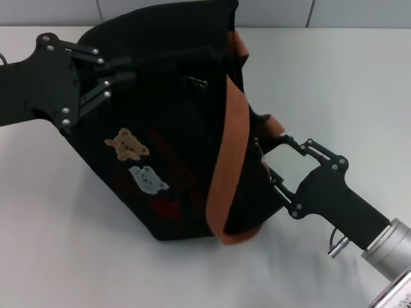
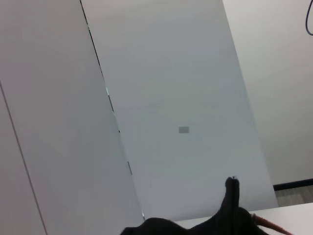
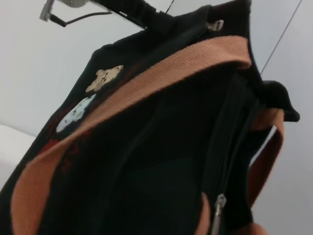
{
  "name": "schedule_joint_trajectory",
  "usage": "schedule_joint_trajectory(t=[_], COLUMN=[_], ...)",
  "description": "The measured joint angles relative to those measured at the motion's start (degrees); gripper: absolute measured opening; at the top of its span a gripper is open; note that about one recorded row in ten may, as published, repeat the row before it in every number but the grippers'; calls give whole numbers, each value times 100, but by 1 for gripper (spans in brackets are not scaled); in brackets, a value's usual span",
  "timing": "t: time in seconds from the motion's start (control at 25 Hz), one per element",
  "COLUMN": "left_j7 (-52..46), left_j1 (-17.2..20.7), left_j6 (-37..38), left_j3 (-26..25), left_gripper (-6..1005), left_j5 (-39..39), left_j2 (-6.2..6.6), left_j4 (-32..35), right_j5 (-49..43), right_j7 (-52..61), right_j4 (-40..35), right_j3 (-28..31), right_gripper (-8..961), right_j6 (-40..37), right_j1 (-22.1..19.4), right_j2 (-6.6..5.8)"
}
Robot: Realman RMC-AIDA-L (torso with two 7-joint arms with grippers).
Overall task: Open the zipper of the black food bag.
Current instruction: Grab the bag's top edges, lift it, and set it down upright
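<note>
The black food bag [image 1: 173, 128] stands tilted on the table, its bear patches [image 1: 128, 144] facing me and an orange-brown strap [image 1: 228, 160] running down its side. My left gripper [image 1: 128, 68] is at the bag's upper left edge, its fingers closed into the fabric. My right gripper [image 1: 262, 157] presses against the bag's right side beside the strap. In the right wrist view the zipper [image 3: 230, 122] runs along the black fabric, with its silver pull tab [image 3: 217, 210] close to the camera. A small silver fitting [image 1: 199, 81] shows on the bag's top.
A white table [image 1: 58, 231] carries the bag. A grey panelled wall [image 2: 171, 98] stands behind it. The right arm's forearm [image 1: 359, 218] reaches in from the lower right.
</note>
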Motion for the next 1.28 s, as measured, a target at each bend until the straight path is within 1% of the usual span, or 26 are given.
schedule_joint_trajectory(t=[0.28,0.68,1.12,1.28], left_j7=[-1,17,69,72], left_j1=[-1,-36,-36,-30], left_j6=[6,80,157,177], left_j3=[36,55,53,53], left_gripper=[93,92,92,92], left_j5=[-3,-10,-10,-10], left_j2=[-1,-10,-9,-9], left_j4=[0,-123,-132,-132], right_j5=[0,50,66,65], right_j7=[-390,-415,-415,-422], right_j4=[118,123,103,107], right_j3=[-6,81,410,757], right_gripper=[518,518,519,518], right_j6=[60,7,-19,-39], right_j1=[62,65,70,35], right_j2=[0,0,0,0])
